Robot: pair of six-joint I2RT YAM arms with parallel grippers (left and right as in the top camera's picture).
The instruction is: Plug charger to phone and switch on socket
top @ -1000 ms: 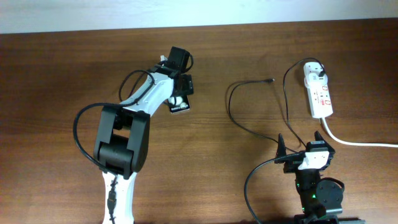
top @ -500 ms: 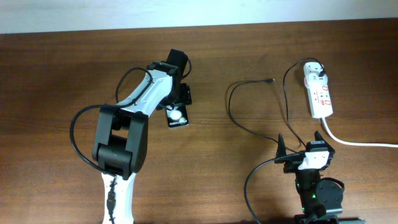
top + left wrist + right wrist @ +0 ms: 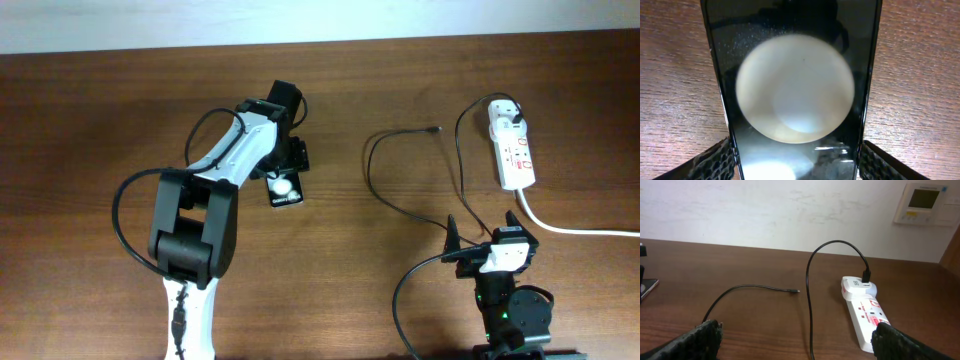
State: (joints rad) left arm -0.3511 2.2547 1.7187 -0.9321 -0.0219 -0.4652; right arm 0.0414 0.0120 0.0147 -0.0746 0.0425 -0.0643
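The brown wooden tabletop [image 3: 80, 120] fills the overhead view; the left arm [image 3: 195, 215] reaches from lower left toward upper centre, its left pincer [image 3: 287, 160] closing on the phone [image 3: 795, 90], one finger [image 3: 705, 162] beside each long edge; the phone lies flat on the wood at centre-left, a white round spot on its glossy face; the right pincer [image 3: 482, 225] sits at lower right, spread wide and holding nothing; the socket [image 3: 512, 150] lies at upper right, a thick white cord trailing off the right edge; the charger [image 3: 755, 285] loops from its white plug in the socket, its tip [image 3: 437, 129] loose at upper centre, well apart from the phone.
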